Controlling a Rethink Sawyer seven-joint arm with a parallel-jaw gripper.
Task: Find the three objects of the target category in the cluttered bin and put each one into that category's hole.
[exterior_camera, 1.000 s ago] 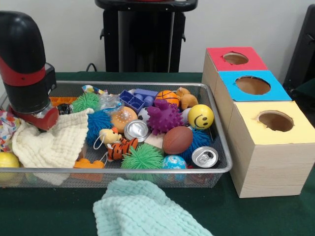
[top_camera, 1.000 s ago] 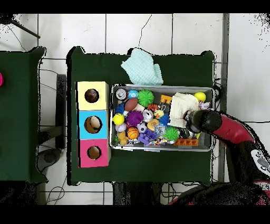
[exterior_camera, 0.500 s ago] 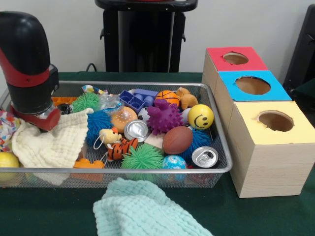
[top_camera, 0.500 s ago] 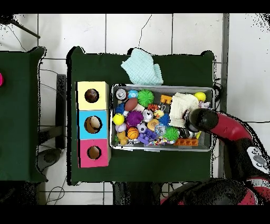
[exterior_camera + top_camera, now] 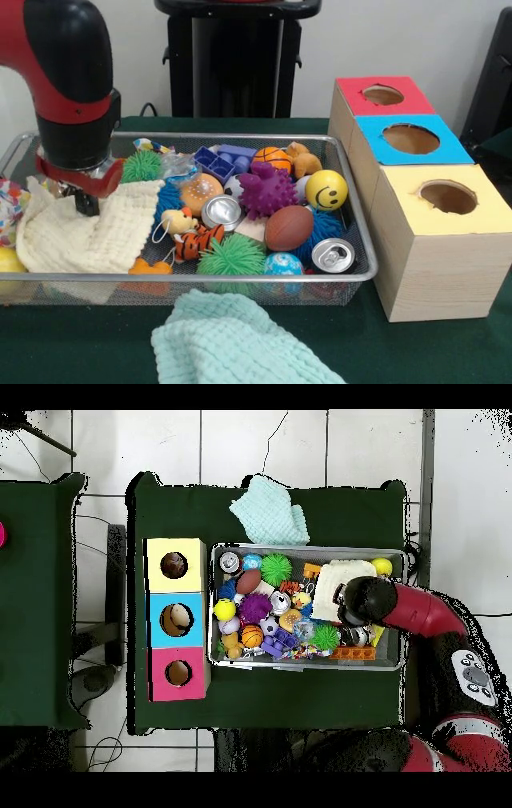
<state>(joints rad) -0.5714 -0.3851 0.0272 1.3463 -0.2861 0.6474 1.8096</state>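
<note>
At the wire bin's left end: red-and-black arm shifted rightward and risen since a second ago, gripper now over the cream waffle-weave cloth, which has bunched and lifted toward it. Fingers visible under the wrist; closed, but cannot tell whether gripping the cloth. Likely peeling the cover aside to expose hidden items. Target category unclear; red, blue and yellow hole boxes wait beside the bin.

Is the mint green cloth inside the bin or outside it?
Outside: the mint green cloth lies on the table, in front of the wire bin.
</note>
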